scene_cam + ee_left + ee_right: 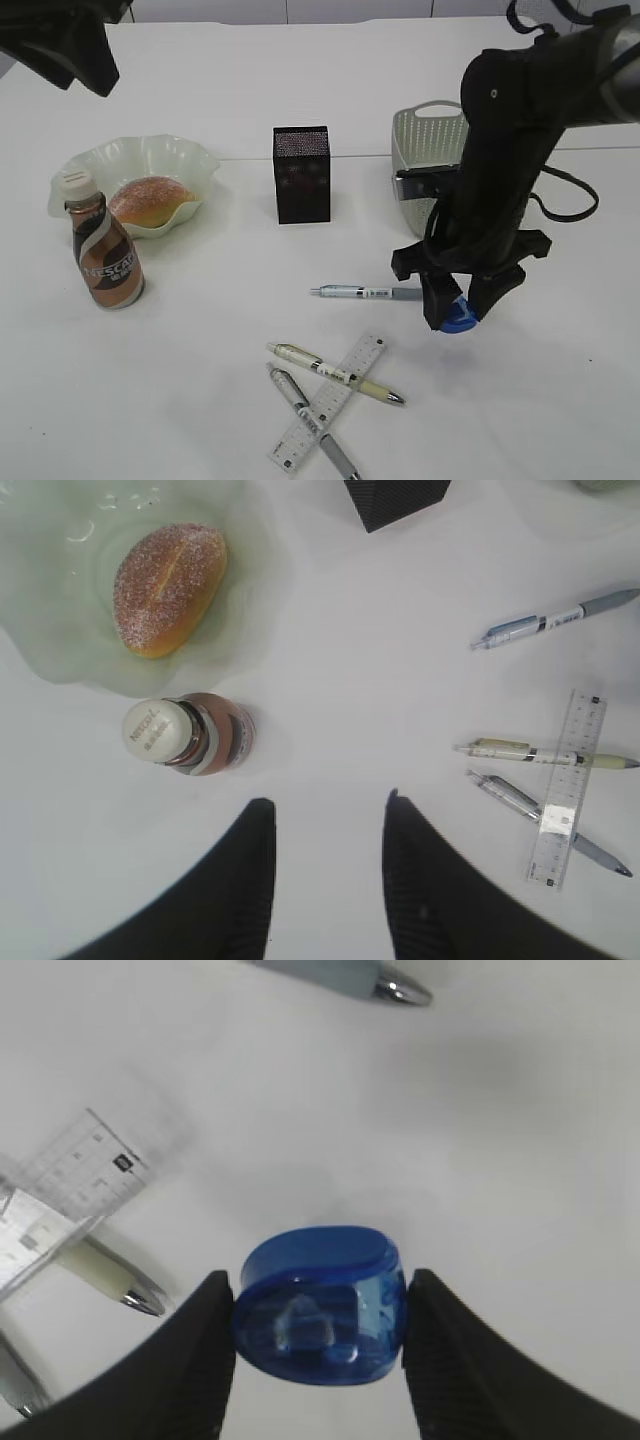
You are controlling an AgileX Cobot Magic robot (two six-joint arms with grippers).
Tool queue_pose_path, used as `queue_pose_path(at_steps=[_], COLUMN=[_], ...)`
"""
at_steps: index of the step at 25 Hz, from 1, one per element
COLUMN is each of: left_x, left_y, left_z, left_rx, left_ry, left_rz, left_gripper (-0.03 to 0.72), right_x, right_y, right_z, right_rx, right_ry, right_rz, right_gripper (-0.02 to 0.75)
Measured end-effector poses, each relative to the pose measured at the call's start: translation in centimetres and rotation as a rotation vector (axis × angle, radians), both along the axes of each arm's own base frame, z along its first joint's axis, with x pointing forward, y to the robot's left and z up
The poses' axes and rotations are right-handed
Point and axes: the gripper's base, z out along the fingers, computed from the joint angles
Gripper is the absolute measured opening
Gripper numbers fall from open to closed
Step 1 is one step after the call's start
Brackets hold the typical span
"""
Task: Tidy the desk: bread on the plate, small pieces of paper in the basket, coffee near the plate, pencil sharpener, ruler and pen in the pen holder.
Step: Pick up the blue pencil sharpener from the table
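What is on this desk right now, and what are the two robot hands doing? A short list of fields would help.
bread: bun lying on the green plate
coffee: bottle standing beside the plate
pen holder: black mesh cup, mid-desk
basket: tub behind the right arm
loose items: three pens and a clear ruler on the desk
right gripper: holding a blue pencil sharpener above the desk
left gripper: open, empty, above the desk near the bottle

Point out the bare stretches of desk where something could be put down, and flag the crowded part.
Bare: between the coffee and the pens; also between the plate and the pen holder. Crowded: the front centre, where pens cross the ruler, and beside the basket, under the right hand.
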Motion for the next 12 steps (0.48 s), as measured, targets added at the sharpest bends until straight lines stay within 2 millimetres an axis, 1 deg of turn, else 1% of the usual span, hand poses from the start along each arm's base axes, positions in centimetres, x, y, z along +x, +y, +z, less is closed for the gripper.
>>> queue_pose_path(at_steps=[3,7,9,12], left_x=[0.0,0.1,0.1,0.1], left_y=[0.0,0.2,0.3,0.3], left_z=[0.0,0.1,0.1,0.1], left_rx=[0.006,0.024,0.029,0.033], left_ry=[-0.003,-0.014,-0.016,-0.016], left_rz=[0.001,0.004,0.005,0.006], left_gripper=[0.261,0.26,0.26,0.258], right_x=[-0.8,-1.4,-1.3,-0.7], right_y=[0.1,-0.2,-0.2,0.0], right_z=[0.6,0.7,0.8,1.5], right_rx=[0.02,0.052,0.068,0.094], right_ry=[-0.065,-0.184,-0.253,-0.373], right_rz=[0.005,0.037,0.054,0.078], right_gripper=[0.373,0.373,0.373,0.373])
